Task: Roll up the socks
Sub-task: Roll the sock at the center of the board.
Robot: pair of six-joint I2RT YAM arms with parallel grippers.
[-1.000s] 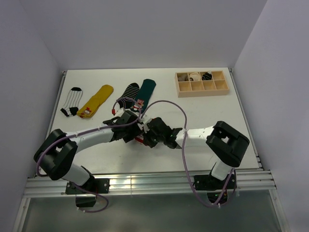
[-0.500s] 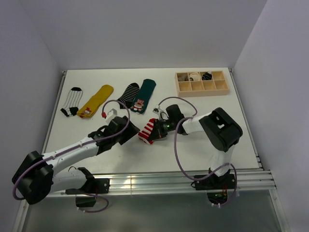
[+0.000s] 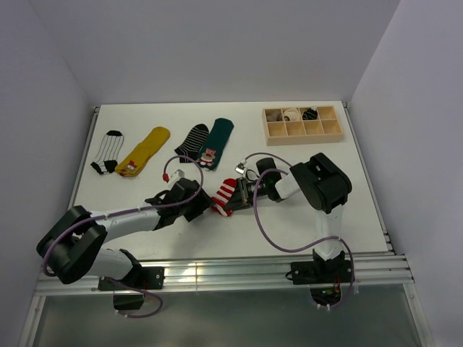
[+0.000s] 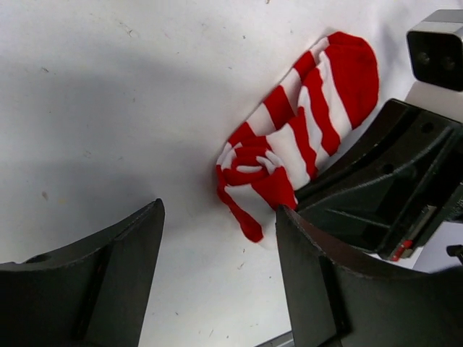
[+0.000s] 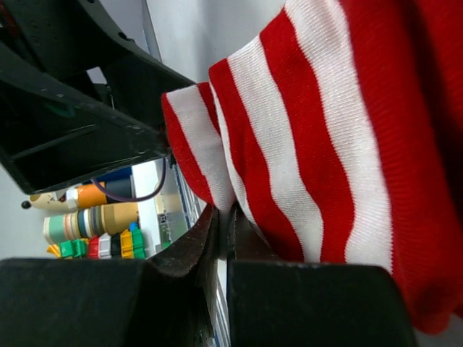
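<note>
The red-and-white striped sock [image 3: 223, 197] lies mid-table, partly rolled at its near end [image 4: 249, 163]. My right gripper [image 3: 242, 194] is shut on the sock's fabric [image 5: 311, 130], which is pinched between its closed fingertips [image 5: 223, 224]. My left gripper [image 3: 200, 204] is open and empty just left of the sock, with the roll's loose red tip ahead of its fingers [image 4: 217, 282]. The dark green sock [image 3: 217, 141] with a bear figure and the black sock with thin white stripes [image 3: 192, 139] lie flat side by side further back.
A yellow sock [image 3: 145, 150] and a white sock with black stripes [image 3: 108, 152] lie at the back left. A wooden compartment box [image 3: 302, 123] holding rolled socks stands at the back right. The right gripper's body [image 4: 383, 188] sits close beside the left gripper.
Both grippers were together over the red-and-white sock, then the left one drew back left. It is now still close to the sock. The right gripper keeps its hold.
</note>
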